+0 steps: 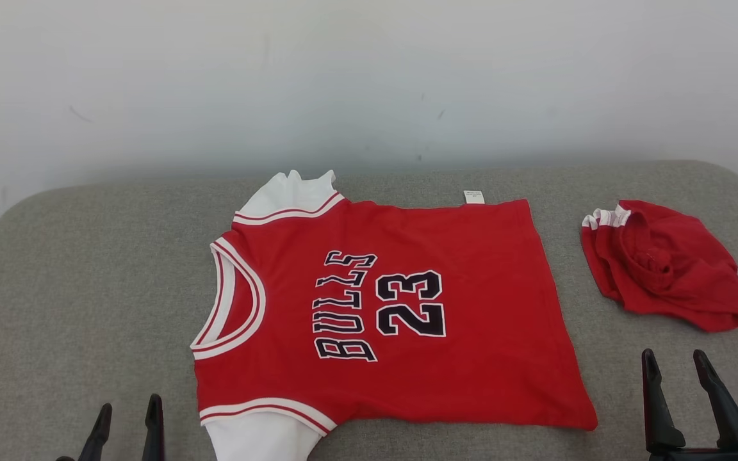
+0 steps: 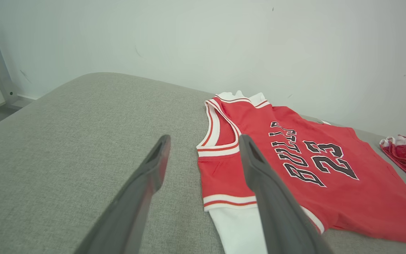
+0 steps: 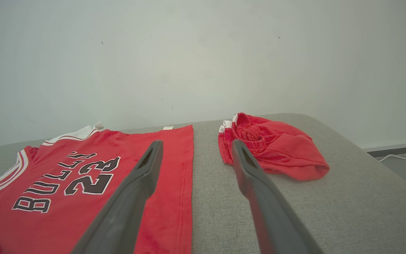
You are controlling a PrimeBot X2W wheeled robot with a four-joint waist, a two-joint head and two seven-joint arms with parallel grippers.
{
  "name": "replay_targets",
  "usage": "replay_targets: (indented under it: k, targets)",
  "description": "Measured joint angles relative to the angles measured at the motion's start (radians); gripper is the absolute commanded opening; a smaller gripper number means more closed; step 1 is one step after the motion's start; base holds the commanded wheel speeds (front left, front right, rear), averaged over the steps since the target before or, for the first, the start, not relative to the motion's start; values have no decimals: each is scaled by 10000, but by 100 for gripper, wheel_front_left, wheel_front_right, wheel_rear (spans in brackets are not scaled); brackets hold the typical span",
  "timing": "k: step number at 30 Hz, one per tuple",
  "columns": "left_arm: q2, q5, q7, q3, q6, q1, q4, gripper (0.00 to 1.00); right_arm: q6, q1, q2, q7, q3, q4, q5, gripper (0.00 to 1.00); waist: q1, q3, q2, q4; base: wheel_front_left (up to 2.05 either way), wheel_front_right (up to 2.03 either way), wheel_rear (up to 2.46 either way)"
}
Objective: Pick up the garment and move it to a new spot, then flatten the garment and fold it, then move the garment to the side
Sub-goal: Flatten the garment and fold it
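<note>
On the grey padded surface point(image 1: 87, 269), the red jersey point(image 1: 471, 307) lies spread flat at the middle, print up, with its neck toward the robot's left and its hem toward the right. Beyond the hem sits a crumpled red piece point(image 1: 670, 269) with white trim, perhaps shorts, though the bunching hides its shape. The left gripper point(image 1: 130, 403) and the right gripper point(image 1: 674, 353) hover at the near side, each with fingers apart and holding nothing.

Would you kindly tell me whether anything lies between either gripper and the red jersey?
Nothing visible does. Only bare grey cushion separates the left gripper and right gripper, both open, from the jersey. The crumpled red shorts lie apart, past the jersey's hem, ahead of the right gripper.
</note>
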Motion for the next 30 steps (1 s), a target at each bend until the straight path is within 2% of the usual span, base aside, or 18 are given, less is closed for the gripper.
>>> replay_targets:
  k: [16, 30]
  targets:
    - [-188, 1076, 228, 359, 0, -4, 224, 100, -6, 3, 75, 105, 115, 61, -646, 100, 0, -10, 0, 17, 0, 0, 0]
    - [-410, 1379, 648, 508, 0, -2, 109, 100, -6, 9, 240, 359, 98, 13, -857, 100, 0, -56, 0, 13, 0, 0, 0]
